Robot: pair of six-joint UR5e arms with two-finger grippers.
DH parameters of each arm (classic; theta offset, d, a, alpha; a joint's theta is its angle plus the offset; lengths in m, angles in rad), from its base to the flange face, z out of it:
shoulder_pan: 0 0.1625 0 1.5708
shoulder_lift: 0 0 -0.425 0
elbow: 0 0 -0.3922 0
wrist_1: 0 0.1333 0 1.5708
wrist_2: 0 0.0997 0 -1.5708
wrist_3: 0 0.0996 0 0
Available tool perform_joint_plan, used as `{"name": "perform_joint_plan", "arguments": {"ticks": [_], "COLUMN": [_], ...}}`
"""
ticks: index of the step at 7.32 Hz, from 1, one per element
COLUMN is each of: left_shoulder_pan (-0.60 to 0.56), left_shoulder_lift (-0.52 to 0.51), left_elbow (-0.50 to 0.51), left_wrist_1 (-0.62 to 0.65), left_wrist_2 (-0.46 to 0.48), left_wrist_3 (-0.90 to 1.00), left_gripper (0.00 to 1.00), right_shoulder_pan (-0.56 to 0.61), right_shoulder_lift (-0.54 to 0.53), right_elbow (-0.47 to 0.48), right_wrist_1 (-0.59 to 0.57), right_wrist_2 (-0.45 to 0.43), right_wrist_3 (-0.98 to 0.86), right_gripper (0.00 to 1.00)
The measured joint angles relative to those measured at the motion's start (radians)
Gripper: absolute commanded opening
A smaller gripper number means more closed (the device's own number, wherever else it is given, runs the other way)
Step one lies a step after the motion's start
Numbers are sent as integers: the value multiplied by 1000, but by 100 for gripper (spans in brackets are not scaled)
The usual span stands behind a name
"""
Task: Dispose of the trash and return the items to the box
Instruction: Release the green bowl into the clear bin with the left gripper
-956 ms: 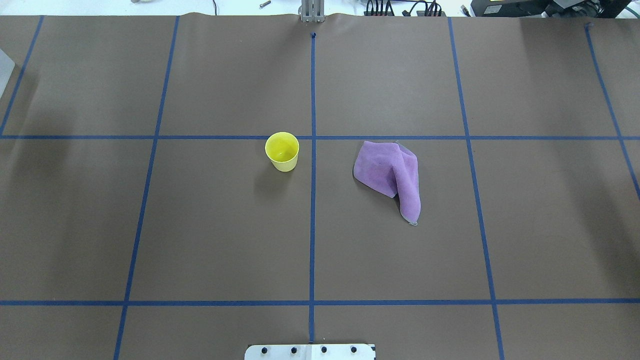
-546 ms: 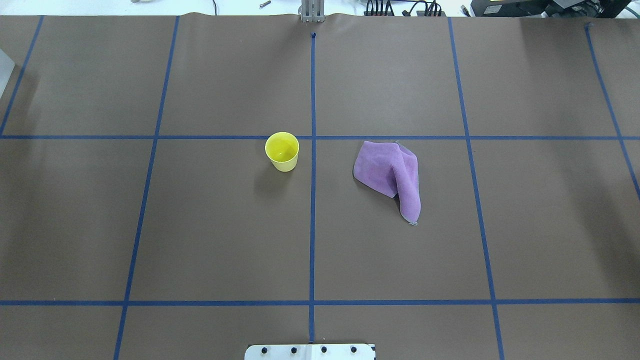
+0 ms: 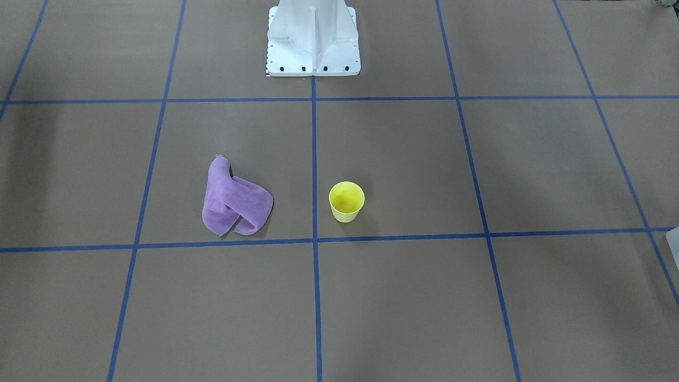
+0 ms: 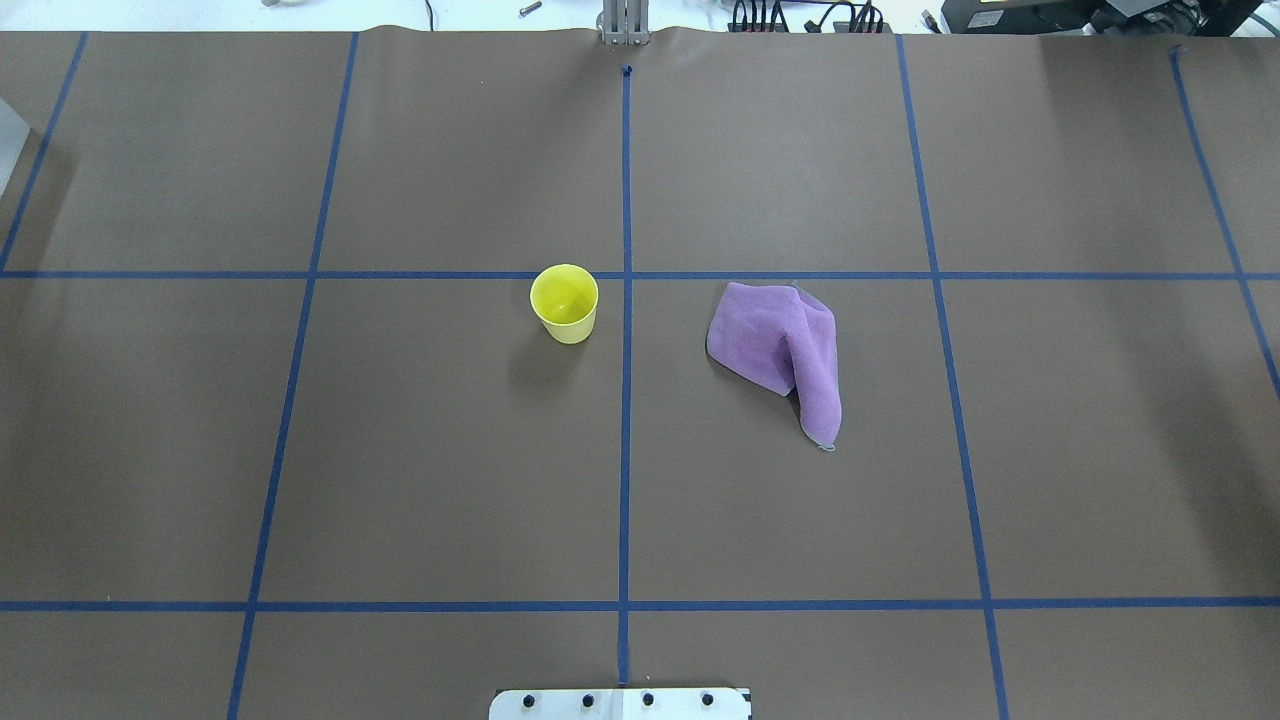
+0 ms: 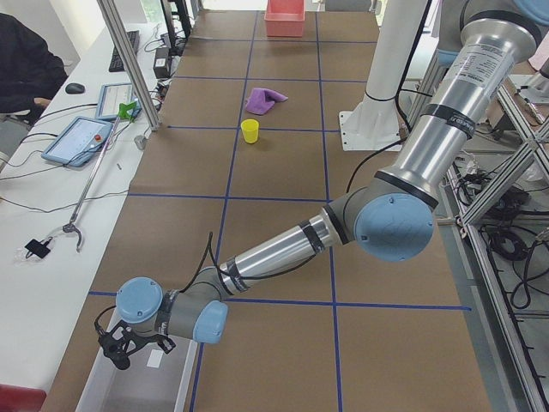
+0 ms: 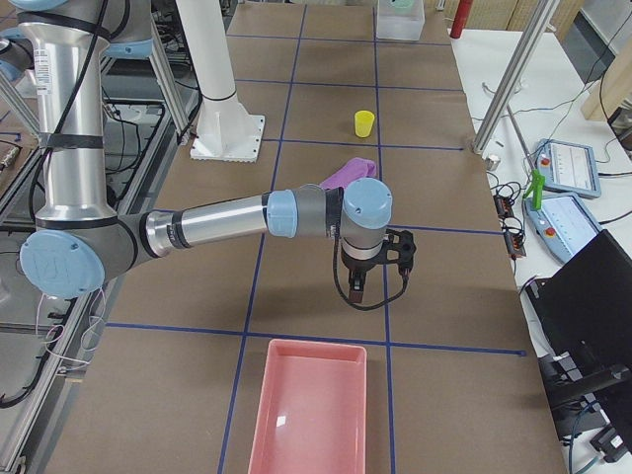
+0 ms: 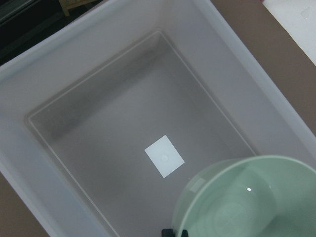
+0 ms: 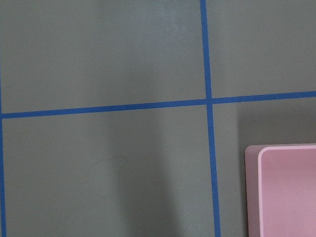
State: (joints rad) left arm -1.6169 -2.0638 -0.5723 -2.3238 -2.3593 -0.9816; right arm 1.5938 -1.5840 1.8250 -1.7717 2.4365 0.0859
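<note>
Two loose items mid-table: yellow cup (image 4: 564,303) upright, just left of the centre tape line (image 4: 625,450); purple cloth (image 4: 780,345) crumpled, right of that line, apart from the cup. Green bowl (image 7: 247,202) over the clear bin (image 7: 237,64), close under the left gripper (image 5: 129,350); held or resting, cannot tell. Right gripper (image 6: 370,286) above the brown table (image 6: 296,286) near the pink bin (image 6: 308,410); open.

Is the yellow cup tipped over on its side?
No, the yellow cup stands upright, with its open mouth facing up.
</note>
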Motion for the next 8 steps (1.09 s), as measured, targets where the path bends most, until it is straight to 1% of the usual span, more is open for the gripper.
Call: {"name": "perform_joint_plan", "arguments": {"ticks": [1, 5, 6, 7, 8], "left_shoulder_pan": [8, 13, 14, 14, 16], "left_shoulder_lift": [1, 10, 10, 11, 16], "left_elbow": [6, 3, -31, -104, -200], "left_wrist_1": [-20, -96, -111, -99, -63], "left_wrist_2": [1, 0, -2, -4, -5], "left_wrist_3": [0, -3, -6, -16, -27], "left_gripper": [100, 99, 99, 99, 99], "right_shoulder_pan": [0, 0, 0, 0, 0], "right_shoulder_lift": [-1, -5, -5, -5, -6], "right_elbow": [1, 16, 23, 28, 30], "right_wrist_1": [0, -4, -6, -7, -8], "right_wrist_2": [0, 0, 1, 1, 1], "right_wrist_3": [0, 0, 0, 0, 0], "right_gripper": [100, 100, 100, 100, 100]}}
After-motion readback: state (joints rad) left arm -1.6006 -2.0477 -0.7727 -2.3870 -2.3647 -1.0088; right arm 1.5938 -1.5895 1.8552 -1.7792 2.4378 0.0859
